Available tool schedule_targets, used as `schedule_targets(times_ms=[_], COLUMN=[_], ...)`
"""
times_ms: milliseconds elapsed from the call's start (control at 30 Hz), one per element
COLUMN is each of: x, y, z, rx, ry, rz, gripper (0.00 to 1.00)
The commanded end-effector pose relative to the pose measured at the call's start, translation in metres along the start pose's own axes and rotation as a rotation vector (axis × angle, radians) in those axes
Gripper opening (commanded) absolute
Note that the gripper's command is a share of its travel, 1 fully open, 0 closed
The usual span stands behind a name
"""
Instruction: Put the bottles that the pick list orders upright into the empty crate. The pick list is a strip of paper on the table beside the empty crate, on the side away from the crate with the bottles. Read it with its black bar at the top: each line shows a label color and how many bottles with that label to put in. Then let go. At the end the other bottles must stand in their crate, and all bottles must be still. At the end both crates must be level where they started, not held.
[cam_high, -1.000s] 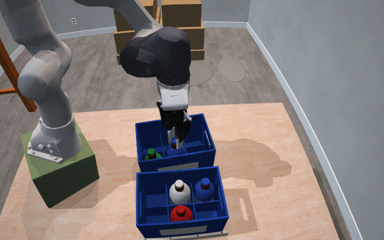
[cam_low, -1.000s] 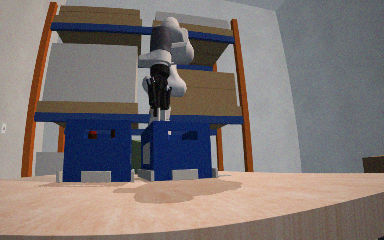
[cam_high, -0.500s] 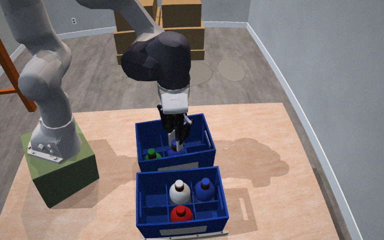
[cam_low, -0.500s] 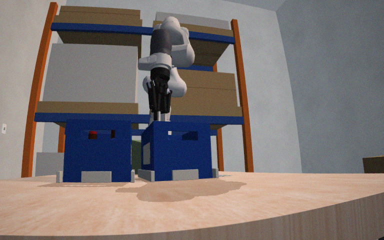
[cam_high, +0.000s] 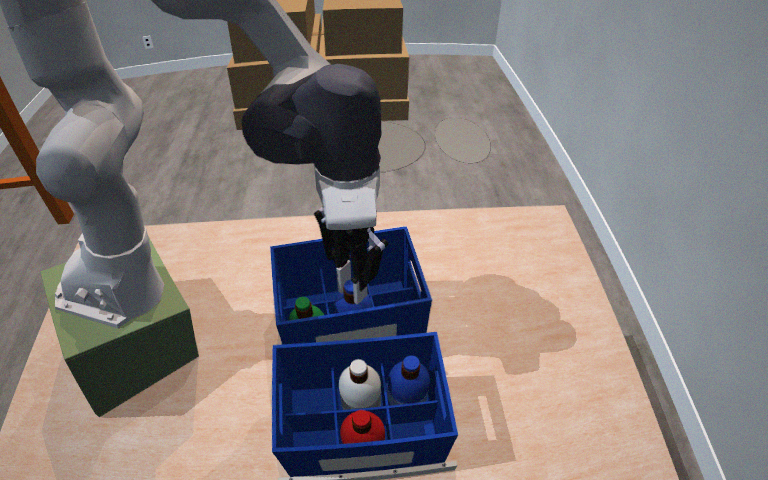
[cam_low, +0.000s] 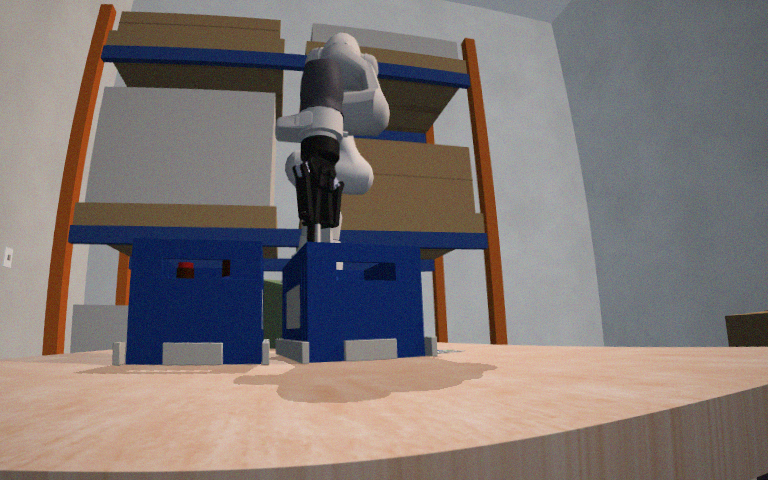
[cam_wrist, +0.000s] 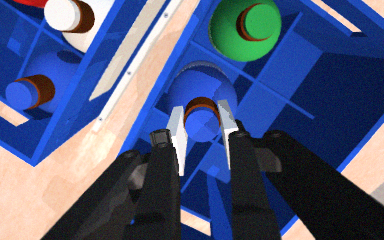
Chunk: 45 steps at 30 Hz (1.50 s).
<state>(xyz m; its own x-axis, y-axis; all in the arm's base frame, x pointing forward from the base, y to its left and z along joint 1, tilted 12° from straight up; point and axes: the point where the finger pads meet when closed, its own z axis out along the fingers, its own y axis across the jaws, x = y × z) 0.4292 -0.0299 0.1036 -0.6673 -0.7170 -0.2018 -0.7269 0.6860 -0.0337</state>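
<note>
My gripper (cam_high: 351, 286) (cam_low: 314, 233) (cam_wrist: 202, 118) is shut on the cap and neck of a blue bottle (cam_high: 353, 308) (cam_wrist: 200, 85). This bottle is upright, down in a front compartment of the far crate (cam_high: 283, 277) (cam_low: 362, 311); its base is hidden. A green bottle (cam_high: 303, 311) (cam_wrist: 225, 35) stands in the compartment beside it. The near crate (cam_high: 300, 362) (cam_low: 195, 305) holds a white bottle (cam_high: 360, 389) (cam_wrist: 61, 15), a second blue bottle (cam_high: 408, 386) (cam_wrist: 50, 70) and a red bottle (cam_high: 362, 434), all upright. A pale strip (cam_low: 451, 351) on the far crate's front wall is too small to read.
Grey stops (cam_low: 291, 349) (cam_low: 370, 348) stand around the crate bases on the wooden table (cam_high: 509, 237). The two crates are close together with a narrow gap. The arm's green base block (cam_high: 130, 362) is left of the crates. Shelves (cam_low: 169, 233) with boxes stand behind.
</note>
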Motion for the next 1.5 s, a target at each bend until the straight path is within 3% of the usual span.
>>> schedule_targets(times_ms=[0,1467], x=[-0.002,-0.002], y=[-0.003,-0.002], z=[-0.002,0.008], rx=[0.008,0.008], ry=[-0.008,-0.008], rz=[-0.002,-0.002], gripper=[0.00,0.00])
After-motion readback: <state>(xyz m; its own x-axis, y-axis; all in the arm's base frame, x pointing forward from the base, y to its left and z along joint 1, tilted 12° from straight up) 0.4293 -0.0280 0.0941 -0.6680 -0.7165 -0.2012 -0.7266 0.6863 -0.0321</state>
